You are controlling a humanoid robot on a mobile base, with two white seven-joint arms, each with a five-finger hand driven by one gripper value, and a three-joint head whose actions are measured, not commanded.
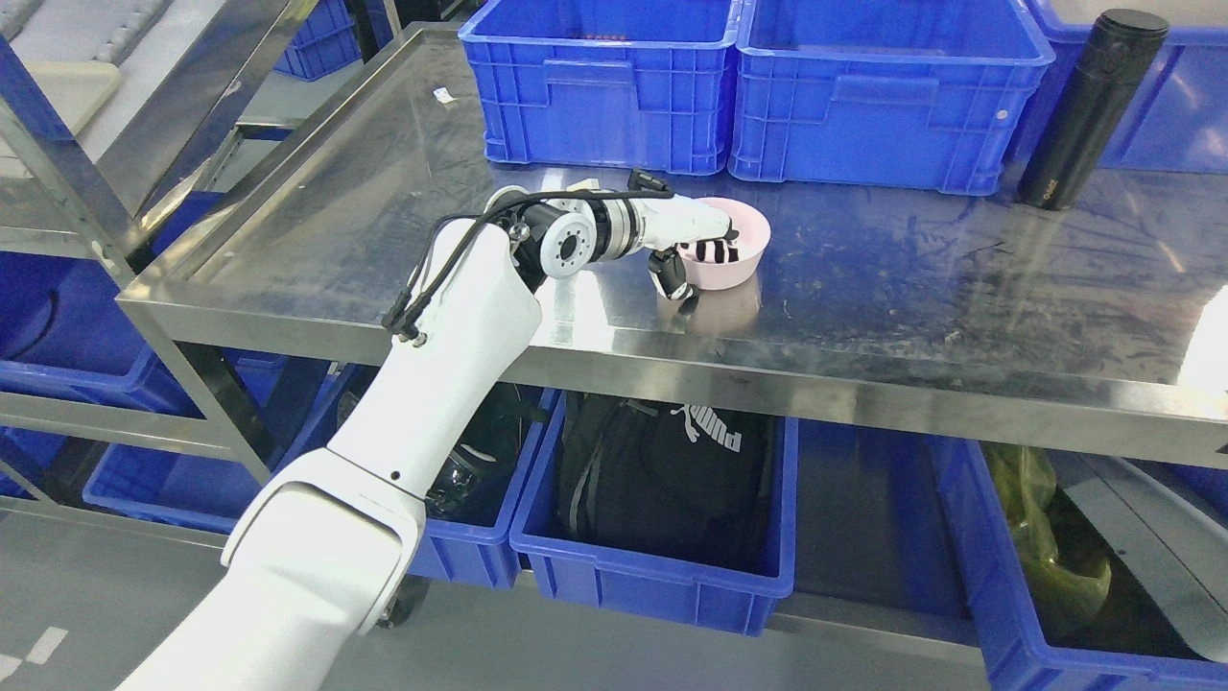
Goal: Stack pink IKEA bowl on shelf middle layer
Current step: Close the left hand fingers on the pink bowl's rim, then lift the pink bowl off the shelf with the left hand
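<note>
A pink bowl (pixel 743 245) sits on the steel shelf surface (pixel 911 278), near the middle. My left hand (pixel 693 251) reaches it from the left. Its fingers (pixel 712 251) are curled inside the bowl over the near rim, and the thumb (pixel 672 276) presses the outside wall, so the hand is shut on the bowl's left edge. The bowl seems to rest on or just above the steel. My right arm does not show.
Blue crates (pixel 600 86) (pixel 887 96) line the back of the shelf. A black flask (pixel 1089 110) stands at the right rear. Below, blue bins hold a black bag (pixel 662 470) and a greenish bag (pixel 1046 537). A steel upright (pixel 77 192) stands at the left.
</note>
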